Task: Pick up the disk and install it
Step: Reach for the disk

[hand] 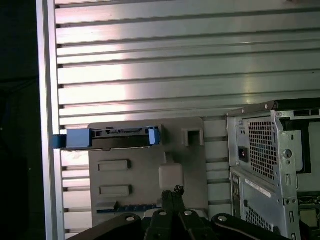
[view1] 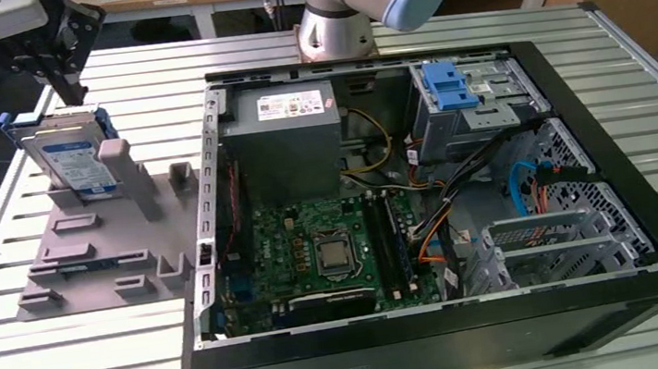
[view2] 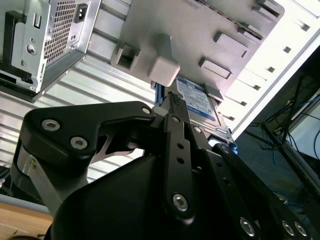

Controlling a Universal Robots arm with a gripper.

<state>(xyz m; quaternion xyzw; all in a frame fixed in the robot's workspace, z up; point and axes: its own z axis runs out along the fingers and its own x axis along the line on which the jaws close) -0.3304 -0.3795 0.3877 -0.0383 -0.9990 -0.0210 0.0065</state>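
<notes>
The disk [view1: 68,158] is a silver hard drive with a white-and-blue label and a blue bracket. It stands on edge, leaning in a grey fixture plate [view1: 89,258] at the exterior view's left. My gripper [view1: 70,91] hangs just above the disk's top edge, apart from it, fingers pointing down. In both wrist views the gripper [view2: 174,102] [hand: 174,191] has its fingertips pressed together with nothing between them. The disk [view2: 197,100] lies just beyond the tips, and the first wrist view shows the disk [hand: 107,137] edge-on.
An open black computer case [view1: 444,320] lies on the slatted metal table [view1: 77,362], right of the fixture. Inside are a grey power supply [view1: 287,138], a green motherboard [view1: 324,250] and a silver drive cage with a blue latch [view1: 475,98]. The arm's base [view1: 336,25] stands behind the case.
</notes>
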